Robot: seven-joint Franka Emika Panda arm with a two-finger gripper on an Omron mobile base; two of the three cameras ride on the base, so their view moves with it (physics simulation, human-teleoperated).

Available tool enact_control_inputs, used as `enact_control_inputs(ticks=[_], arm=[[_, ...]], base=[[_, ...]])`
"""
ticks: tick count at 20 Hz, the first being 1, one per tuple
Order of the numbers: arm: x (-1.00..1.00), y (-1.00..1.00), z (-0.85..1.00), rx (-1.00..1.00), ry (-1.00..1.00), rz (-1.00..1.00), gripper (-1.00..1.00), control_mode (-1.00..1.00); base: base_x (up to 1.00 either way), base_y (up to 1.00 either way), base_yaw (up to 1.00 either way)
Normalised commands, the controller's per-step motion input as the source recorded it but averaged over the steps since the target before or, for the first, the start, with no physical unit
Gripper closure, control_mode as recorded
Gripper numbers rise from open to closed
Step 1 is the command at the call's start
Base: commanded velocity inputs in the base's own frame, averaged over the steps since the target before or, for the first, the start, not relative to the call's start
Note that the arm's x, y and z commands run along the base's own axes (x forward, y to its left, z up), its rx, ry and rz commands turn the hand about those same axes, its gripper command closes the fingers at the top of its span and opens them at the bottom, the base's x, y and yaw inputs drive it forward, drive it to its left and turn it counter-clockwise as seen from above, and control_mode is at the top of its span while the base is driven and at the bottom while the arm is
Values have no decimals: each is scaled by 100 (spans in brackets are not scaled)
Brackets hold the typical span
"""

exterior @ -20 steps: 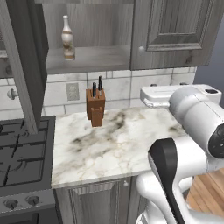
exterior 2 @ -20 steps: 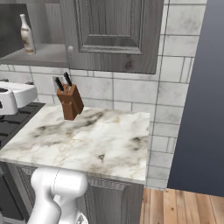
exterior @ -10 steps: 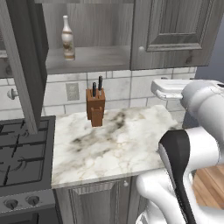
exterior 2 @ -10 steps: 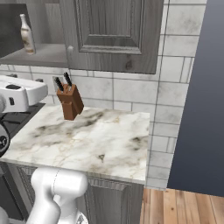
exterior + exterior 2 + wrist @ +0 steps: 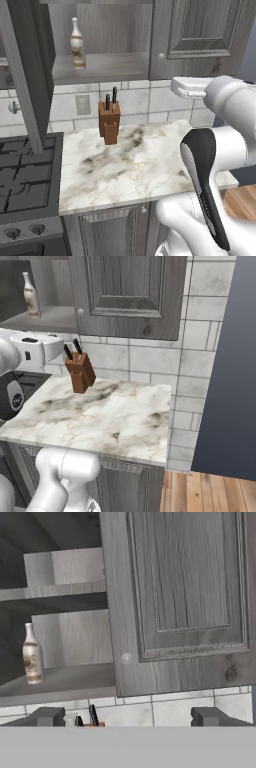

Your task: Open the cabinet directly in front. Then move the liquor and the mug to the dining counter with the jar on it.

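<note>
**Operator:** Where does the liquor sit from your jaws?

**Spotter:** Your gripper [image 5: 128, 718] stands wide open with nothing between the fingertips [image 5: 47, 717]. The liquor [image 5: 32, 655] is ahead of the jaws and off to their left in the hand view, upright on the lower shelf [image 5: 75, 679] of the cabinet [image 5: 185, 597], well apart from the fingers. You see the same bottle [image 5: 76, 43] in the left base view, standing on the shelf behind the swung-out left door [image 5: 25, 75], and again at the far left of the right base view [image 5: 31, 295].

**Operator:** And straight ahead of me?

**Spotter:** Straight ahead of the jaws is the cabinet's right door, closed, with its small round knob [image 5: 126, 658] near the lower left corner of the panel. That door covers everything to the right of the open shelves. The left half is open, and you look into a bare upper shelf [image 5: 55, 591] above the bottle.

**Operator:** Anything below?

**Spotter:** Under the jaws lies the marble tabletop [image 5: 135, 165]. A brown knife block [image 5: 109, 122] with dark handles stands on it near the tiled wall [image 5: 150, 358], below the bottle's shelf; its handle tops just peek between your fingertips in the hand view. A black stove [image 5: 25, 172] adjoins the tabletop's left end. I cannot make out a mug on the visible shelves.
</note>
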Motion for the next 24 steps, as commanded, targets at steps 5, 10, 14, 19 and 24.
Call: enact_control_inputs(ticks=[5,10,14,19,24], arm=[[52,0,3,0,1,5,-100,-100],[44,-4,0,0,7,0,-100,-100],[42,-10,0,0,8,0,-100,-100],[52,-1,0,0,2,0,-100,-100],[63,0,0,0,0,0,-100,-100]], base=[[0,0,0],[0,0,0],[0,0,0],[0,0,0],[0,0,0]])
